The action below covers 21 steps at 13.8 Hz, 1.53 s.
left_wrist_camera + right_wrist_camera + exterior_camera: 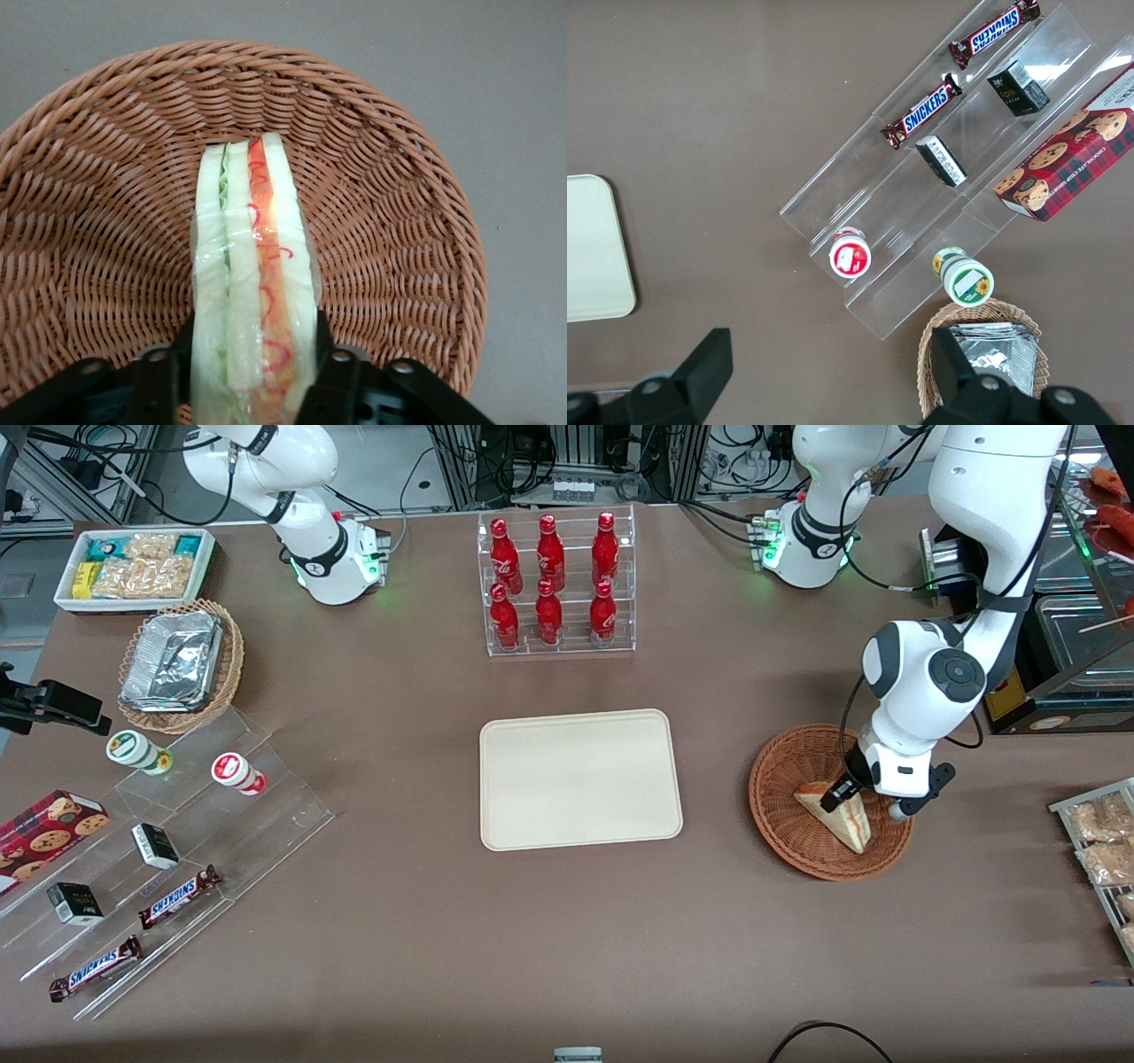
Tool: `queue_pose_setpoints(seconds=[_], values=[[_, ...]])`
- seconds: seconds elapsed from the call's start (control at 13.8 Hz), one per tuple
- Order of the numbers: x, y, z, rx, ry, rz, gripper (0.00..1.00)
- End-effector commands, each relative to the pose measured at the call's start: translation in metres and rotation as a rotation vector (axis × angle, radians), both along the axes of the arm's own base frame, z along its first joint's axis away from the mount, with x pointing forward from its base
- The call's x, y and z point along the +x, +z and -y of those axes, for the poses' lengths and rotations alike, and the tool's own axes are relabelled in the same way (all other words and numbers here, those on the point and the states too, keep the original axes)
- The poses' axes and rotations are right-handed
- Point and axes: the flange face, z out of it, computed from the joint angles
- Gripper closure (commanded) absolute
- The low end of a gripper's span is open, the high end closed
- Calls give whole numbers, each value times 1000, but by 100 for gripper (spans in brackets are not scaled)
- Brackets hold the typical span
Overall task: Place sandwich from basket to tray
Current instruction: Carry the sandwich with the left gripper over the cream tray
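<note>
Cream-beige flat rectangular plastic tray [580, 778] lies bare mid-table, well apart from the round reddish-brown woven wicker basket [780, 797] at the working arm's end. Inside the basket, the pale triangular sandwich wedge [255, 292], filling edge up. Gripper [252, 367] fingers pinch its sides. Grasp step, apparently; next calls for a straight lift clearing the rim, then carry to the tray.

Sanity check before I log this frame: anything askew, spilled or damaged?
Nothing stands out. The sandwich stands on edge in the basket, wrap intact, with the gripper straddling it, a finger close on each side. The tray lies square and bare. The red bottles stand upright in their rack.
</note>
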Motion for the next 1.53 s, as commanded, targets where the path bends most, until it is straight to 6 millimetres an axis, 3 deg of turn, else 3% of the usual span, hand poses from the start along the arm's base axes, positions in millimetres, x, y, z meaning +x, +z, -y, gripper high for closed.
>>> queue_pose_setpoints(seconds=[0.0, 0.22, 0.44, 0.58, 0.87, 1.16, 1.45], values=[[6, 26, 3, -3, -5, 31, 100], [16, 83, 36, 0, -67, -19, 100], [32, 138, 101, -6, -178, -61, 100], [29, 153, 151, 1, -250, -87, 100], [18, 136, 261, 67, -314, -95, 100], [-12, 104, 369, 86, -416, -82, 100], [-43, 62, 450, 92, -515, -88, 100]])
